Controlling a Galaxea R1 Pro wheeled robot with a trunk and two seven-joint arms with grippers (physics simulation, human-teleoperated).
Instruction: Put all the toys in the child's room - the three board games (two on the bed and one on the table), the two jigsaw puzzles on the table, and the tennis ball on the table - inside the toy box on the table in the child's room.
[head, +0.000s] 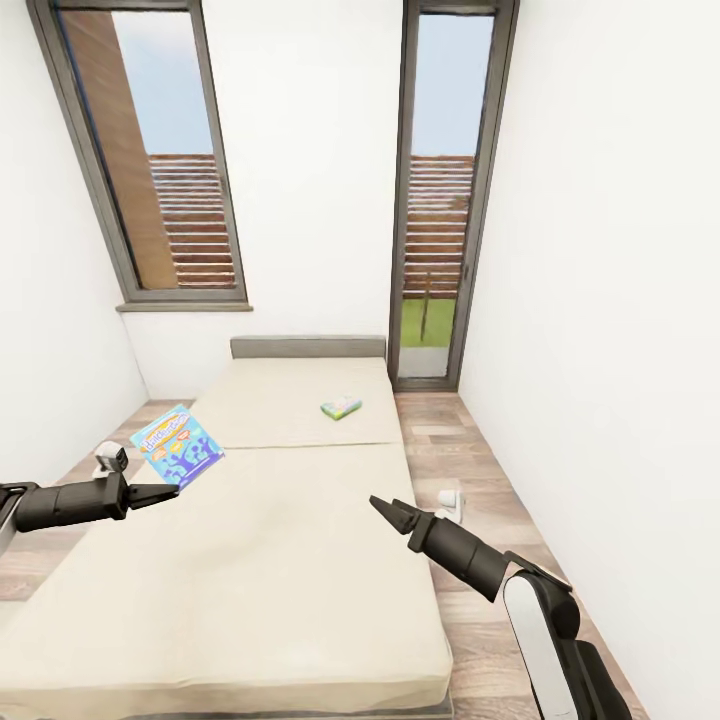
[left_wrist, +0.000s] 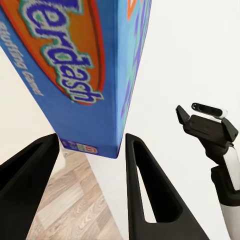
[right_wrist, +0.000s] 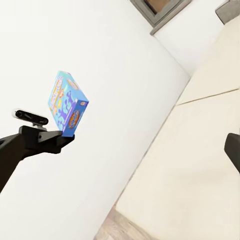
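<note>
The left end effector (head: 165, 492) pinches a blue board game (head: 177, 446) upright above the bed (head: 300, 560). The right end effector (head: 385, 509) hovers empty, fingers pressed together. A second game (head: 341, 407) lies near the headboard (head: 307, 346).

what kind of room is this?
Looks like a narrow bedroom, likely a child's: a low beige bed with grey headboard, tall windows, and board games, one on the mattress.

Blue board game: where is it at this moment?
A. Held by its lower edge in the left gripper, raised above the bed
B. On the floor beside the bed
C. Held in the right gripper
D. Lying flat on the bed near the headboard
A: the left gripper is closed on the lower edge of the blue board game, holding it clear above the bed; the right gripper holds nothing.
</note>
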